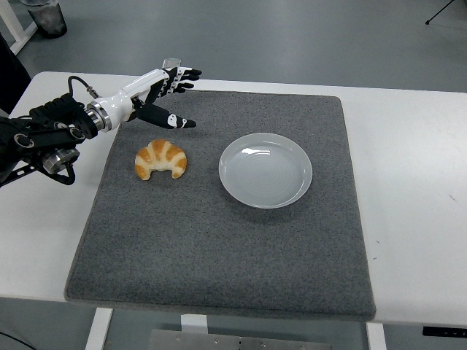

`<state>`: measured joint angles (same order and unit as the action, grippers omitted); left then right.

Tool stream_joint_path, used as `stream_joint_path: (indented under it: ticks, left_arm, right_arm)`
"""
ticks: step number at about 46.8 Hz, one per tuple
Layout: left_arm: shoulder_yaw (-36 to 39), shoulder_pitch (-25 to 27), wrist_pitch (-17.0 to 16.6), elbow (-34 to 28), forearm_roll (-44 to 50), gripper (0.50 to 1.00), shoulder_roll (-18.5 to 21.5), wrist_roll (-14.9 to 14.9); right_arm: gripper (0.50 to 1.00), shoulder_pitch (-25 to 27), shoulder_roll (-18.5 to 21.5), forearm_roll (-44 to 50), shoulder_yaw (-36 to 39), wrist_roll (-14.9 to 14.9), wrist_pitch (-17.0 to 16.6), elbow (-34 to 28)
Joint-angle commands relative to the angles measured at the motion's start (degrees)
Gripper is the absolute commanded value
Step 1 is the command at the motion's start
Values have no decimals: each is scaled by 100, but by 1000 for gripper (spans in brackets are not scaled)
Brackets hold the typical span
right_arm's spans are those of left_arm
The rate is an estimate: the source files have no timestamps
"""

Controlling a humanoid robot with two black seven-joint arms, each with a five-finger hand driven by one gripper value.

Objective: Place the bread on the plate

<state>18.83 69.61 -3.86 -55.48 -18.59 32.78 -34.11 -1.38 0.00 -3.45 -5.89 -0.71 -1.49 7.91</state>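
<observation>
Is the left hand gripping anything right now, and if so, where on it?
Nothing. The left hand is open above the grey mat, apart from the golden croissant.

croissant [161, 159] left of plate [265, 170], both on mat [219, 248]

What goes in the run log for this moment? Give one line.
left hand: open, above mat's far-left, beyond croissant | croissant: on mat, ungrasped | plate: empty | right arm: not in view
</observation>
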Motion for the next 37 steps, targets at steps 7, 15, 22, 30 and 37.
stream_joint_path:
  ticks: [7,15,22,30,37]
  left_arm:
    - [7,9,-44,-217,-1734,973,493,-8]
    - [15,97,-150,-243,-2491,973,686,-8]
    - [313,307,-97,-322,-2527,973,704,-8]
    - [701,589,-18,-569,-2535,975,756,-8]
    - [833,835,324,-578,-2535,975,792,1]
  right_arm:
    - [952,6,0,2,0,1,0,0]
    - [952,6,0,2,0,1,0,0]
    - [952,-2,0,2,0,1,0,0]
    - [952,-2,0,2,0,1,0,0]
    - [952,-2,0,2,0,1,0,0]
